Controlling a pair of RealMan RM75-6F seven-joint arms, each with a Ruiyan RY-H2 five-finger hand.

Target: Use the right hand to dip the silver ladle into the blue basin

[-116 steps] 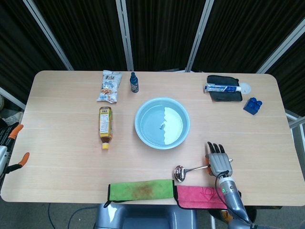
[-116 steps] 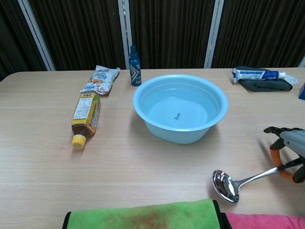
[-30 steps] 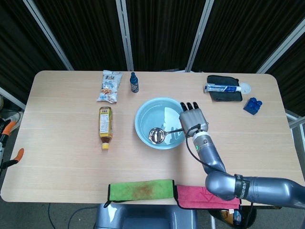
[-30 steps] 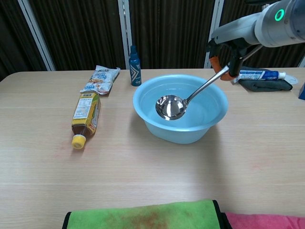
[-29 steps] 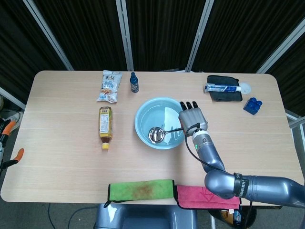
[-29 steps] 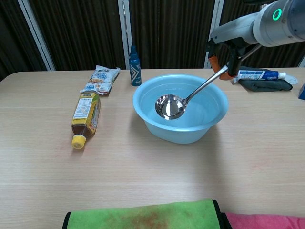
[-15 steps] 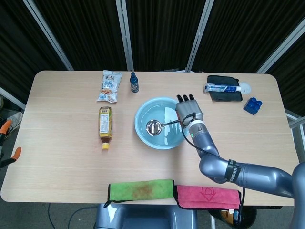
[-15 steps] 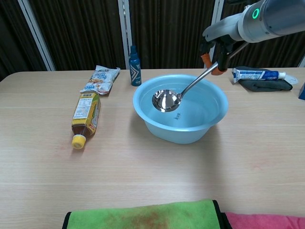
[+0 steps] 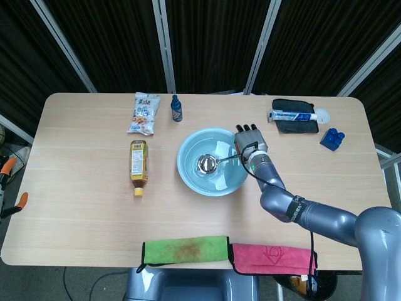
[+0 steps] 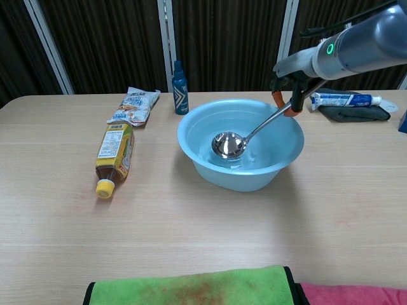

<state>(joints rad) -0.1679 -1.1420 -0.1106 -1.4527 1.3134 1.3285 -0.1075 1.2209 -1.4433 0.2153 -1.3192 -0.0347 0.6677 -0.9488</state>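
Note:
The blue basin (image 9: 188, 177) (image 10: 197, 149) stands mid-table with water in it. My right hand (image 9: 250, 143) (image 10: 289, 81) hovers over the basin's right rim and grips the handle of the silver ladle (image 9: 207, 164) (image 10: 229, 145). The ladle slopes down to the left, and its bowl sits low inside the basin at the water. My left hand shows at the far left edge of the head view.
A tea bottle (image 9: 138, 167) lies left of the basin, with a snack bag (image 9: 144, 113) and a small blue bottle (image 9: 177, 108) behind it. Toothpaste on a dark pouch (image 9: 292, 116) and a blue block (image 9: 332, 138) lie at the back right. Green (image 9: 185, 249) and pink (image 9: 272, 258) cloths line the front edge.
My right hand carried the ladle from the table near the pink cloth up over the basin. In the last half second the ladle bowl has dropped lower into the basin.

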